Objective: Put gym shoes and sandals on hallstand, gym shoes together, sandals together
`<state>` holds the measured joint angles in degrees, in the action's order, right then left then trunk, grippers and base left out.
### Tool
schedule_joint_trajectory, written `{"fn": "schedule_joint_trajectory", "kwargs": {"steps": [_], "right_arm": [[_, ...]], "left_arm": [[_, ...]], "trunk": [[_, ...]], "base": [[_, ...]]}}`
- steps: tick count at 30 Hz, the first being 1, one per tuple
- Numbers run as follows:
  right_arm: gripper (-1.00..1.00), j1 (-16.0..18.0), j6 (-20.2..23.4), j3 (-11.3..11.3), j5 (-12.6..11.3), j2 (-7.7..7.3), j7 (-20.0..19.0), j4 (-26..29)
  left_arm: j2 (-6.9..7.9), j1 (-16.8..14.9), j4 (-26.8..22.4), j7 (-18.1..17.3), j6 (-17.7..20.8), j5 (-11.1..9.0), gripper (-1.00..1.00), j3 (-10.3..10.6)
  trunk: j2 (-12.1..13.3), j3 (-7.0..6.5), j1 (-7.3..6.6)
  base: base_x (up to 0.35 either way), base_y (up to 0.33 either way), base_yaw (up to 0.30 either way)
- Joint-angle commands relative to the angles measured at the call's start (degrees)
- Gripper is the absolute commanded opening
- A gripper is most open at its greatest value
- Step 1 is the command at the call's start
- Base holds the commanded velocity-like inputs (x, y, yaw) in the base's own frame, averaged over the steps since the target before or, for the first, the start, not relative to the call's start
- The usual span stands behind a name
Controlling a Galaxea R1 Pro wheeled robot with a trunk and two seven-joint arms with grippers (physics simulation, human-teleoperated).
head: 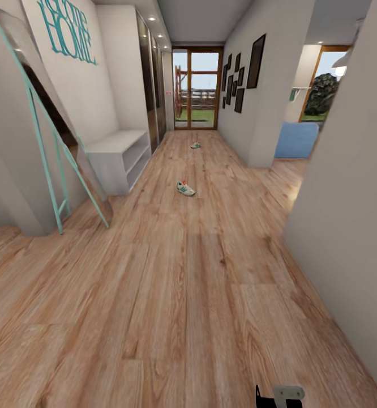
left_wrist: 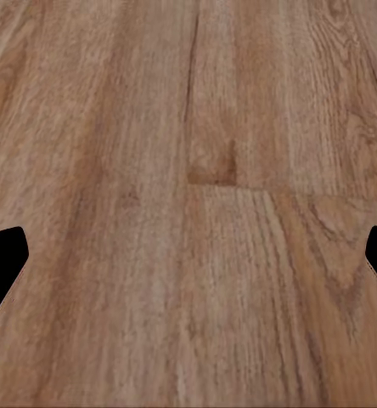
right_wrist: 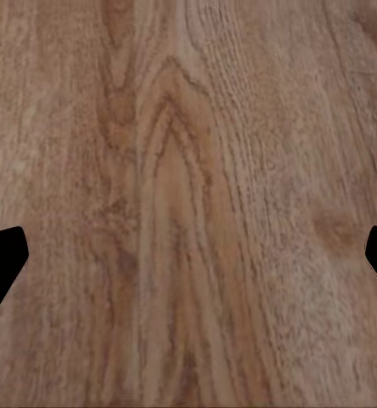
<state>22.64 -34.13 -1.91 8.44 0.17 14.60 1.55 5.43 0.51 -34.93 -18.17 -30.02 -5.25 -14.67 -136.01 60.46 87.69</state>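
Note:
Two gym shoes lie on the corridor floor [head: 171, 294] far ahead of me: one gym shoe [head: 185, 188] mid-corridor, white with green stripes, and a second gym shoe [head: 195, 145] further off near the glass door. The hallstand [head: 118, 154], a low pale bench with open tiers, stands against the left wall under mint letters. The sandals are out of view. My left gripper [left_wrist: 188, 263] and right gripper [right_wrist: 188, 263] hang open over bare planks, black fingertips [left_wrist: 3, 259] wide apart, holding nothing. A bit of the right arm [head: 280, 395] shows at the head view's lower edge.
A mint-framed leaning mirror [head: 52, 141] stands at the near left. A tall cabinet [head: 146, 73] follows the hallstand. The right wall [head: 347, 198] is close, with an opening to a room with a blue sofa [head: 296, 140]. A glass door [head: 197, 88] ends the corridor.

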Motion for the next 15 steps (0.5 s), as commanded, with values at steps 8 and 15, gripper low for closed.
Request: {"fn": "schedule_joint_trajectory", "kwargs": {"steps": [8, 15], "right_arm": [[1.00, 0.04, -0.07, -0.20, 0.61, 0.00, 0.43, -0.05], [1.00, 0.04, -0.06, -0.20, 0.61, 0.00, 0.43, -0.05]], "left_arm": [[0.02, 0.02, -0.05, -0.53, 0.10, -0.55, 1.00, -0.10], [0.15, 0.02, -0.07, -0.47, 0.06, -0.68, 1.00, -0.10]], "trunk": [[-0.01, 0.04, 0.03], [-0.01, 0.04, 0.03]], "base": [[0.339, 0.000, 0.000], [0.338, 0.000, 0.000]]}}
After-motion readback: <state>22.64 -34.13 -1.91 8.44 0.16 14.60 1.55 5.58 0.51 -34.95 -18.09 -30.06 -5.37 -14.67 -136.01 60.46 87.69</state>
